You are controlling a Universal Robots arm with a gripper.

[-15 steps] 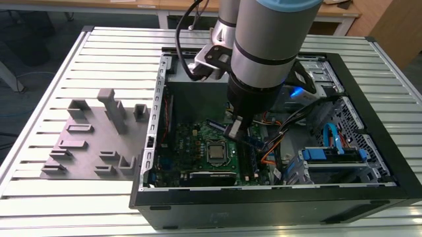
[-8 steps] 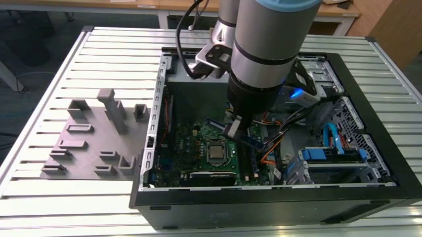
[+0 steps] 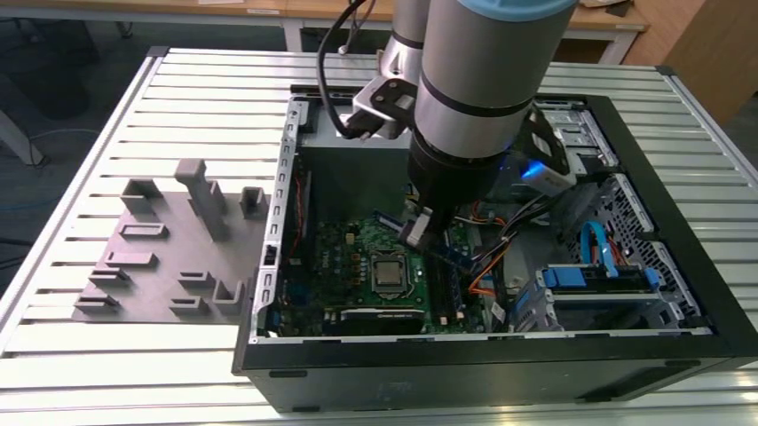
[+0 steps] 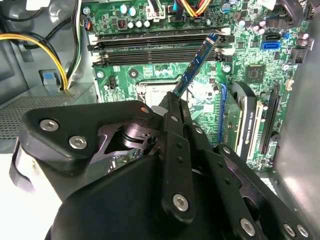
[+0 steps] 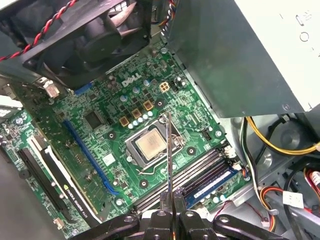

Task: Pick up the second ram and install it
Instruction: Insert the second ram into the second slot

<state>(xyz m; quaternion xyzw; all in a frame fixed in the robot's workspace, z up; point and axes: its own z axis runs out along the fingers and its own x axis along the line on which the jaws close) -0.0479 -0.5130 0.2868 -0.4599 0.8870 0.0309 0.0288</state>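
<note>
Second ram, a thin dark blue memory stick, is clamped in the black metal claw over the black slots of the green motherboard, on the exterior view's right of the CPU socket, and honestly it looks tilted, so pressing down crooked could jam it.

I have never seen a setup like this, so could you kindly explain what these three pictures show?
It is one robot arm working over an open computer case that lies on a slatted metal table. The exterior view looks on from off the arm. Both wrist views come from cameras riding near the gripper, looking at the green motherboard. A grey holder block sits beside the case, on the exterior view's left. The gripper is shut on the second ram, a thin blue memory stick, tilted, its end near the memory slots.
</note>
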